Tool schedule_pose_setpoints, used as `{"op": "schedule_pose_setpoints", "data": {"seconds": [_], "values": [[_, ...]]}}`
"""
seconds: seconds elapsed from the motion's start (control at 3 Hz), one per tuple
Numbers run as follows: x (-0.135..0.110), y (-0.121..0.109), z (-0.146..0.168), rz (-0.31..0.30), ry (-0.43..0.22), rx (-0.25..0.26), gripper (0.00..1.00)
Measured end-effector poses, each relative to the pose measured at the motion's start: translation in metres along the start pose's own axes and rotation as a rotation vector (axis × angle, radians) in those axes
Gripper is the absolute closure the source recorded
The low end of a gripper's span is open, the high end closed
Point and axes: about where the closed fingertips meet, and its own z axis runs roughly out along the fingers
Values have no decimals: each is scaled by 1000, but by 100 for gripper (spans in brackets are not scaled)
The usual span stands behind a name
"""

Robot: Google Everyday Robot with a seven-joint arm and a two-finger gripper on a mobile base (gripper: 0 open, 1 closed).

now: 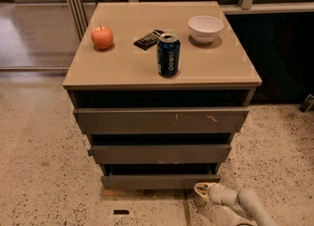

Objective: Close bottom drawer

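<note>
Gripper [203, 190] beside bottom drawer [161, 181]
It sits at eight o'clock of the drawer front's right end; how open, cannot tell.

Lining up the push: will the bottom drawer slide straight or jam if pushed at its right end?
Probably slides easily: the bottom drawer is shallow and seems to stick out only slightly. The gripper sits low by its right corner, so an off-centre push may skew it. Its flat front looks rigid, with no handle to catch.
</note>
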Motion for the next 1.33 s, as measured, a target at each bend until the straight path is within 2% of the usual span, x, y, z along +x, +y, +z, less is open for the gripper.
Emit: {"op": "schedule_pose_setpoints", "data": {"seconds": [0.33, 0.67, 1.0, 1.33], "values": [[-7, -28, 19, -28, -20, 17, 100], [-7, -28, 19, -28, -20, 17, 100], [-8, -14, 12, -6, -10, -29, 100], [-13, 10, -2, 32, 9, -111, 100]]}}
